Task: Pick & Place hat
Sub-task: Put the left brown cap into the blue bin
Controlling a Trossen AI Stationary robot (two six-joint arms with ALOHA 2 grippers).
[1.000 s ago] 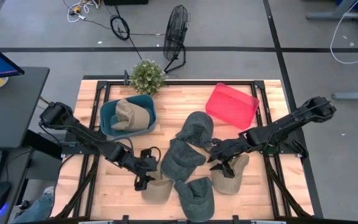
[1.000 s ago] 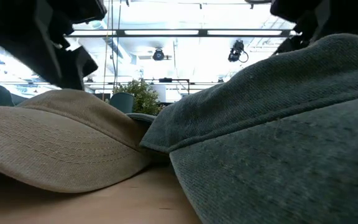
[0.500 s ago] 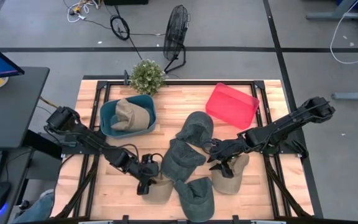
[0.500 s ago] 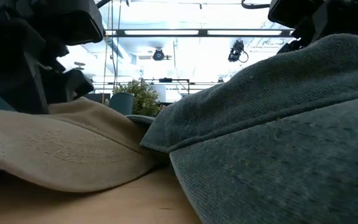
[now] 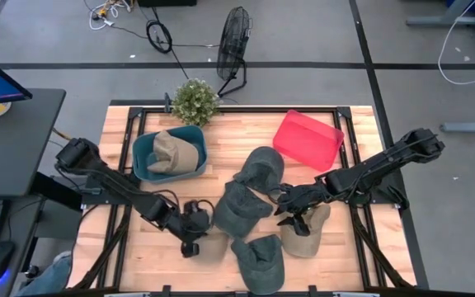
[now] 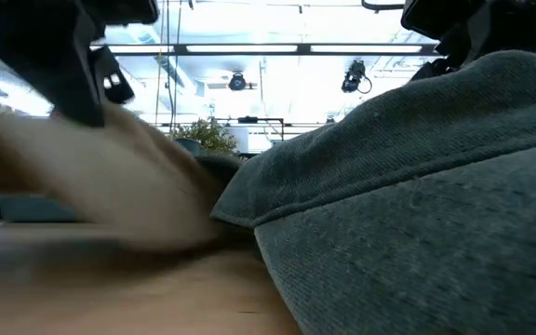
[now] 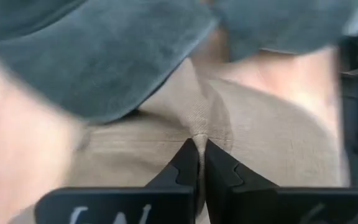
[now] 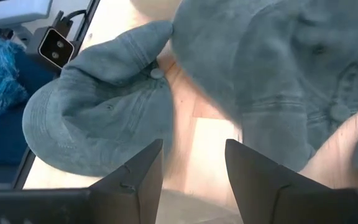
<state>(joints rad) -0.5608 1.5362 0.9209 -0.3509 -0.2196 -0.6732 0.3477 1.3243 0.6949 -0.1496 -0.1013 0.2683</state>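
A tan hat (image 5: 210, 248) lies near the table's front edge, left of centre, with my left gripper (image 5: 190, 241) shut on it; the low view shows it as a tan blur (image 6: 110, 186). Several grey-green hats (image 5: 239, 206) lie overlapping in the middle of the table. A second tan hat (image 5: 308, 233) lies to their right. My right gripper (image 5: 292, 216) hovers open just left of it, over a grey-green hat (image 8: 98, 112) and bare table, with nothing between its fingers. My left gripper pinches a raised fold of the tan hat's cloth (image 7: 199, 135) between its two fingertips (image 7: 185, 168). The cloth puckers up into the pinch. The fingers slant down at it from the table's left side. The rest of the hat spreads out beyond the fingers, partly under a grey-green hat (image 7: 104, 56).
At the back left stands a teal bin (image 5: 143, 157) with a tan hat (image 5: 171, 150) inside, and at the back right a red bin (image 5: 308, 139). A potted plant (image 5: 195, 101) stands at the far edge. A large grey-green hat (image 6: 417, 186) fills the low view's right.
My left gripper has shut on the tan hat's cloth, taking hold. The hat has bunched toward the fingers and blurs in the low view as it shifts. My right gripper has stayed open and still.
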